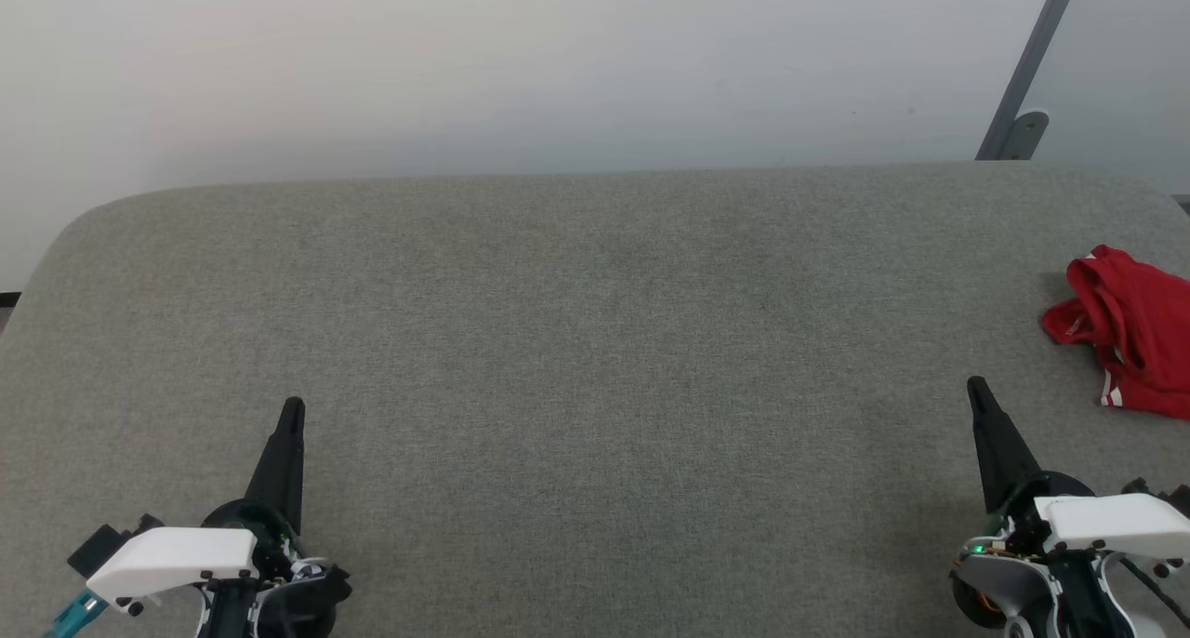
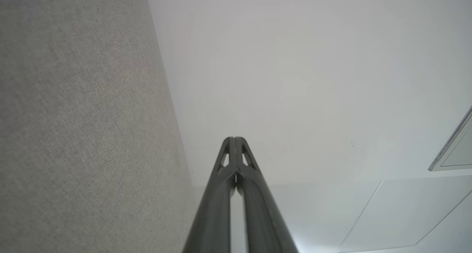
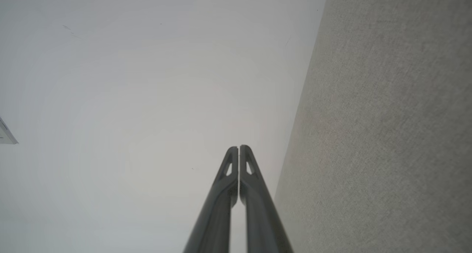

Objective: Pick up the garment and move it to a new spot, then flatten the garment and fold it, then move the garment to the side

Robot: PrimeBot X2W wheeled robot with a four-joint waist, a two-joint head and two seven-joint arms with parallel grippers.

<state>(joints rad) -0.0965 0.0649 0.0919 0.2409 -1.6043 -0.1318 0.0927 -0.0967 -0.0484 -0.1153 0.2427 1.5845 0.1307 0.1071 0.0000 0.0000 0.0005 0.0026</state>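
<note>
Nearest you, over the grey table's (image 1: 595,359) front-left corner, your left gripper (image 1: 294,405) points toward the table's far edge and tilts slightly toward its middle. Its two fingers are pressed together on nothing. Over the front-right corner, your right gripper (image 1: 976,385) mirrors that pose, fingers likewise together and empty. Farther back, at the table's right edge, the garment (image 1: 1130,326) lies crumpled, apart from both grippers. Beyond the table's far edge stands a pale wall (image 1: 558,61).
</note>
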